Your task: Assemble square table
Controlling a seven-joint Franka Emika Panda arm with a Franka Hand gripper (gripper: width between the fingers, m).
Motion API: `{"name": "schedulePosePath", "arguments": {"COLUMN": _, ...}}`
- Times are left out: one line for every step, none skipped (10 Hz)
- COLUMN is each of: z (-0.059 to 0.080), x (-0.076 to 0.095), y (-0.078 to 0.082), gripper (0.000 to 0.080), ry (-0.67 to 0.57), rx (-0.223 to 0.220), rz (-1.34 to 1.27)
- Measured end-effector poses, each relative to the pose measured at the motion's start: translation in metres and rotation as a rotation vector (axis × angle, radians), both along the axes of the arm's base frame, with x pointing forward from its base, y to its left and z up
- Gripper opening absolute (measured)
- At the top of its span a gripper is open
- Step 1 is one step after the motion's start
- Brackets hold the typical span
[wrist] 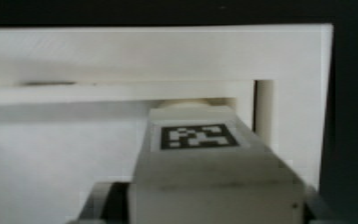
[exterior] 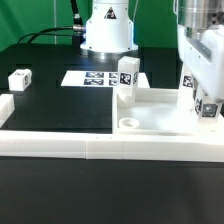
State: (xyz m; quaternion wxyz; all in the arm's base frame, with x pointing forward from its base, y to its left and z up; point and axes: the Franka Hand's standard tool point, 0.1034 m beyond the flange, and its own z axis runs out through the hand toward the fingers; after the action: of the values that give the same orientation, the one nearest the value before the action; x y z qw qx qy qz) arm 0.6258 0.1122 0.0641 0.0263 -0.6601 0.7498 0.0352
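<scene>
The square table's white slab (exterior: 160, 117) lies flat behind the front bar, with an open corner hole (exterior: 128, 123). One tagged white leg (exterior: 127, 77) stands upright at the slab's far corner on the exterior view's left. My gripper (exterior: 204, 103) hangs over the slab's side on the exterior view's right, shut on a second tagged leg (exterior: 188, 86). In the wrist view this leg (wrist: 197, 140) fills the space between my gripper's (wrist: 202, 205) dark fingers (wrist: 108, 200). Its end points at a round hole (wrist: 190, 102) in the slab (wrist: 69, 130). A third leg (exterior: 20, 79) lies loose at the exterior view's left.
Long white border bars run along the front (exterior: 100, 150) and the exterior view's left (exterior: 5, 106). One bar (wrist: 158, 50) crosses the wrist view beyond the slab. The marker board (exterior: 100, 77) lies flat before the robot base (exterior: 106, 30).
</scene>
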Motion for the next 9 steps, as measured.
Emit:
{"name": "schedulePosePath", "arguments": {"z": -0.0001, "x": 0.0002, "y": -0.0006, "gripper": 0.0291, "ry": 0.002, "rx": 0.005, "rz": -0.053}}
{"name": "schedulePosePath", "arguments": {"z": 0.0002, "x": 0.0008, "y": -0.0014, "gripper": 0.0291, "ry": 0.004, "rx": 0.003, "rz": -0.117}}
{"name": "schedulePosePath", "arguments": {"z": 0.0002, "x": 0.001, "y": -0.0027, "gripper": 0.0291, "ry": 0.003, "rx": 0.001, "rz": -0.131}}
{"name": "schedulePosePath", "arguments": {"z": 0.0004, "x": 0.0012, "y": -0.0032, "gripper": 0.0291, "ry": 0.007, "rx": -0.002, "rz": -0.195}}
{"name": "schedulePosePath", "arguments": {"z": 0.0009, "x": 0.0016, "y": -0.0058, "gripper": 0.0291, "ry": 0.008, "rx": -0.008, "rz": -0.225}}
{"name": "schedulePosePath", "arguments": {"z": 0.0007, "x": 0.0013, "y": -0.0064, "gripper": 0.0291, "ry": 0.008, "rx": -0.01, "rz": -0.227}}
{"name": "schedulePosePath", "arguments": {"z": 0.0009, "x": 0.0014, "y": -0.0074, "gripper": 0.0291, "ry": 0.008, "rx": -0.012, "rz": -0.239}}
{"name": "schedulePosePath", "arguments": {"z": 0.001, "x": 0.0013, "y": -0.0074, "gripper": 0.0291, "ry": 0.008, "rx": -0.015, "rz": -0.244}}
{"name": "schedulePosePath", "arguments": {"z": 0.0013, "x": 0.0013, "y": -0.0075, "gripper": 0.0291, "ry": 0.007, "rx": -0.018, "rz": -0.245}}
